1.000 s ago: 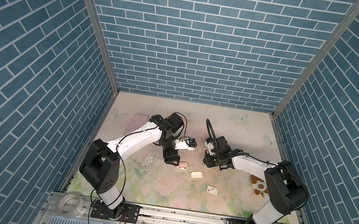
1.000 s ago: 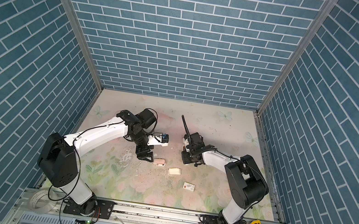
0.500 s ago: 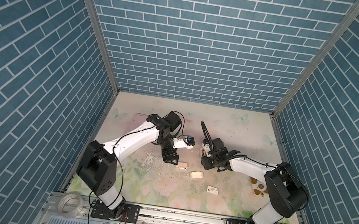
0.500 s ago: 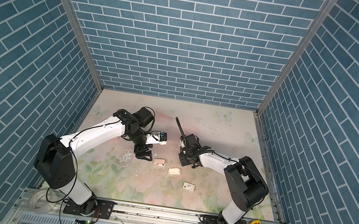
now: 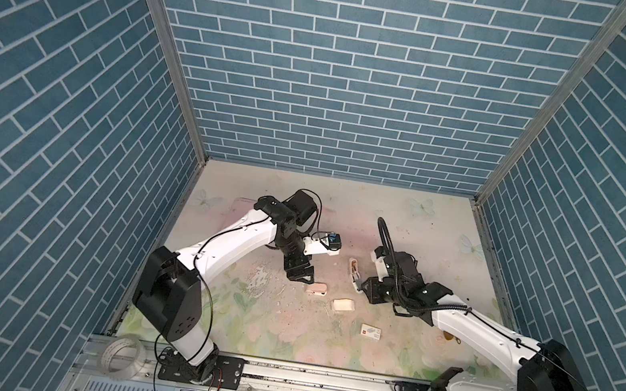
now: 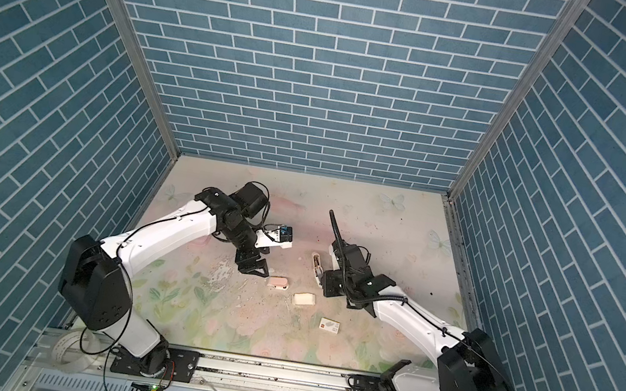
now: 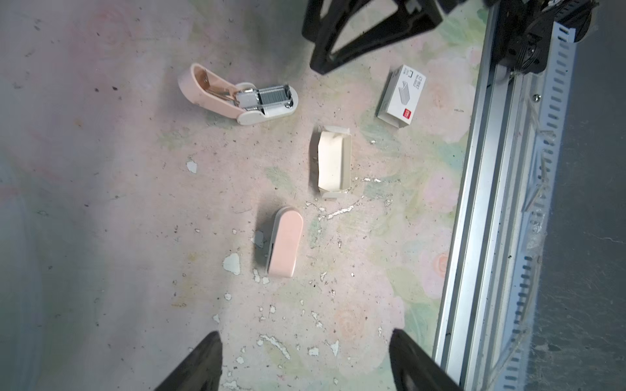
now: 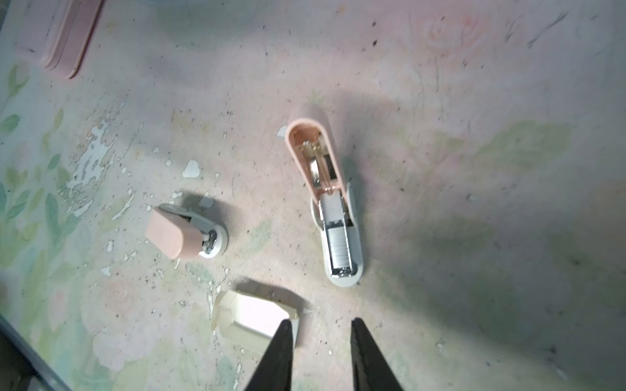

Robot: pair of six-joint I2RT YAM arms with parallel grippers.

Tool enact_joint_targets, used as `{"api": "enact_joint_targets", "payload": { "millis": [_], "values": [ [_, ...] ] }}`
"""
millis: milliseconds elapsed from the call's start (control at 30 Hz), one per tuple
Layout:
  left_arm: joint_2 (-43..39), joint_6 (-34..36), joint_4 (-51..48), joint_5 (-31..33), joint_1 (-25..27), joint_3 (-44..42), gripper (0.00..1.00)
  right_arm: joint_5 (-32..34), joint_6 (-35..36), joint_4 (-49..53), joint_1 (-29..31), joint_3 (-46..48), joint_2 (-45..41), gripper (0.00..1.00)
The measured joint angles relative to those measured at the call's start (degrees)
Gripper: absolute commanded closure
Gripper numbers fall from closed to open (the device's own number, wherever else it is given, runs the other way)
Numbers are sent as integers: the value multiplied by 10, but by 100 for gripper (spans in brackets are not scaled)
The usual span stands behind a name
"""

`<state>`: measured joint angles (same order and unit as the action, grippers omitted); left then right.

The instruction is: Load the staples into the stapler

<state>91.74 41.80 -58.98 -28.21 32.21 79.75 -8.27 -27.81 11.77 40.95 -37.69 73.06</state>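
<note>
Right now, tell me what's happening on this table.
Neither arm holds anything. The opened pink stapler has a grey staple strip in its magazine, lid not yet shut. The right gripper, jaws slightly apart, hovers near it and the cream tray, which looks empty. The left gripper hangs open near a second, closed stapler.

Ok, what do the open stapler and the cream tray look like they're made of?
The open stapler: shell looks like matte moulded plastic, pink and white, with smooth rounded ends; the channel inside is shiny metal, glinting silver. The cream tray: probably thin matte card, going by its folded corner flaps and creased walls.
</note>
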Motion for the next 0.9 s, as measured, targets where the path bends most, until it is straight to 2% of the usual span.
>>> {"api": "enact_joint_targets", "payload": {
  "millis": [133,333,500,900],
  "values": [
    [12,-1,8,-9,-1,17,21,-30,-52,-29,0,33,6,75],
    [28,-7,14,-17,-2,24,21,-46,-84,-75,0,33,43,77],
    [28,-9,15,-19,-5,24,21,-48,-89,-94,0,30,88,77],
    [28,-11,15,-21,-8,24,21,-50,-90,-117,0,14,133,77]
  ]
}}
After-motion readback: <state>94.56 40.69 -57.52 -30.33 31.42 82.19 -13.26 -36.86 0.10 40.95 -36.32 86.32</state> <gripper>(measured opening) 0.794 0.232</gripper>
